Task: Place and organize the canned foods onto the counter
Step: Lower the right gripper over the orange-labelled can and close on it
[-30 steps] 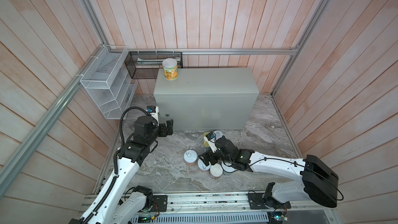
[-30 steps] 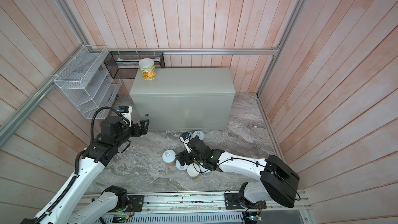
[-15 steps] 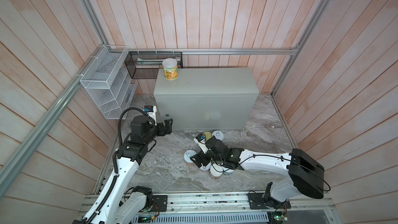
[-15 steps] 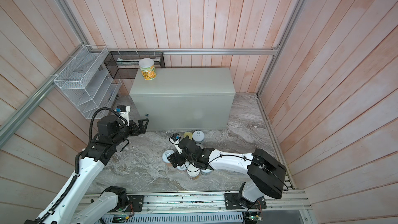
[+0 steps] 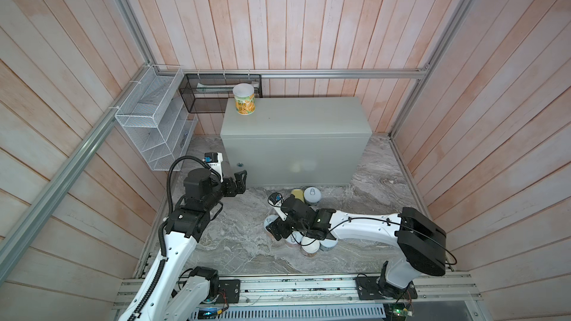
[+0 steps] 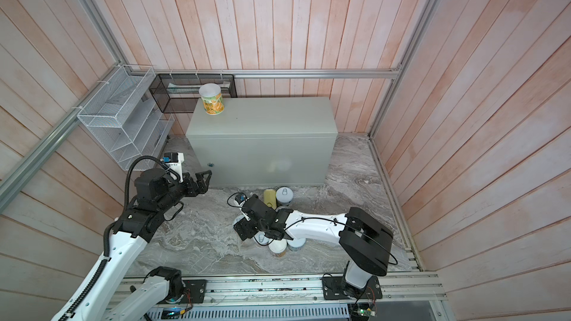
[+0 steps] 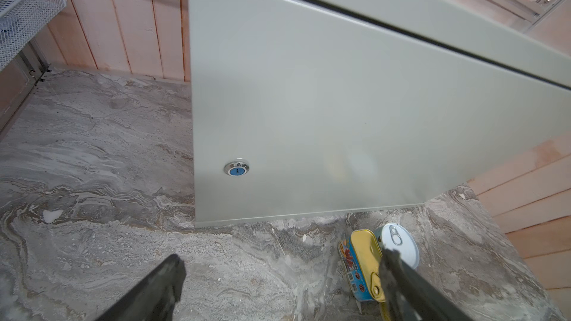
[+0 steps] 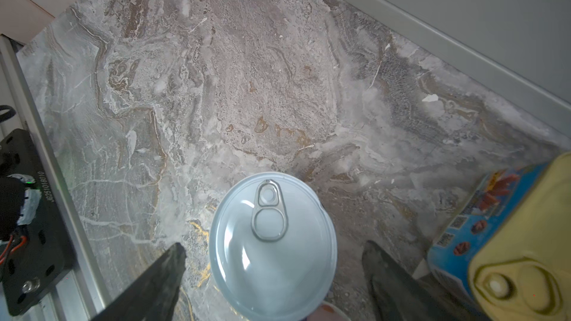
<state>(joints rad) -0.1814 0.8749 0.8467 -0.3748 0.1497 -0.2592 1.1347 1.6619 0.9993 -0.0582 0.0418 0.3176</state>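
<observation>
One yellow can (image 5: 244, 100) stands upright on the counter (image 5: 296, 118), at its far-left corner, upper centre in both top views. It is a short cylinder with a flat white lid and a glossy printed label. The counter is a plain grey sheet-metal box with a matte flat top and crisp edges. A small round chrome lock (image 7: 236, 169) with a blue centre sits low on its front.

All other cans are on the floor (image 5: 234, 242), a marbled grey-brown stone with grainy veins, lower centre of frame.
- The tin (image 5: 297, 194) is oblong with rounded corners, a dull gold lid and a blue printed side.
- Just beside it is a tab can (image 5: 312, 194), round, with a silver lid and a ring pull. Both are near the counter's front foot.
- A cluster (image 5: 310, 247) of at least three short round cans with pale lids is partly hidden under the right arm.

Jaws of the right gripper (image 8: 274, 248) stand wide and straddle a pale can (image 8: 272, 273) with a smooth silvery lid and ring pull. Floor shows on either side, so no contact is seen. The fingers (image 8: 148, 288) are matte black wedges.

Jaws of the left gripper (image 5: 241, 183) are spread wide with nothing between them. It hovers left of centre, near the lock.

A white wire basket (image 5: 148, 125) and a black mesh basket (image 5: 213, 94) hang at upper left.
</observation>
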